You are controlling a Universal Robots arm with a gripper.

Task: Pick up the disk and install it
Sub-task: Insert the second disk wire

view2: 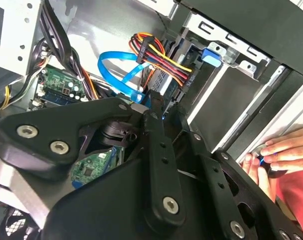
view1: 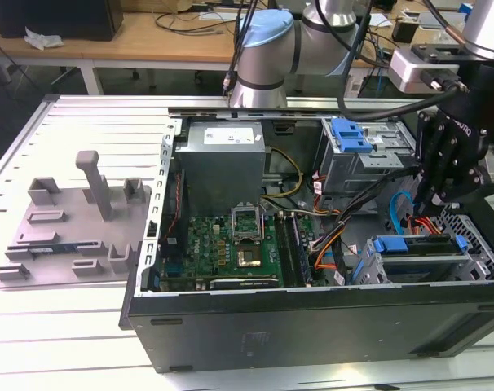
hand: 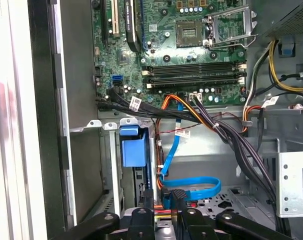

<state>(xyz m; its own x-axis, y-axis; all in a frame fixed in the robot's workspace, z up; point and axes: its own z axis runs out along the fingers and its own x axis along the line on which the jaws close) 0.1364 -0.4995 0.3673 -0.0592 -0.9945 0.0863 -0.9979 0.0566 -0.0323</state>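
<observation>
Item: flat silver-grey hard disk in a bright blue plastic carrier frame [view1: 420,245]. It sits in the grey metal drive cage [view1: 475,244] at the front corner of the open black tower case [view1: 312,326]. It is the corner farthest from the grey power-supply box [view1: 222,159]. The disk's long axis runs along the case's near side wall, with a blue frame end showing at each end of the slab. In the first wrist view the blue frame end [hand: 133,146] faces out of the cage slot towards the green motherboard [hand: 191,50].

Black multi-link gripper [view1: 434,202]: hangs inside the case beside the cage, pointing down at the cables next to the disk. It is partly closed; I cannot tell whether it is clamped on anything, nor whether it touches the disk.

Light blue flat data cable [hand: 194,187]: loops inside the case between the cage and the motherboard.

Red, yellow and black wire bundle [view2: 159,55]: in the second wrist view it runs to the disk's end.

View differences: the exterior view gives the whole case and the grey plastic fixture tray [view1: 76,228] on the table beside it. The second wrist view adds a person's hands holding a small object beyond the case's outer edge. The first wrist view gives the memory slots and the empty processor socket [hand: 189,32].
</observation>
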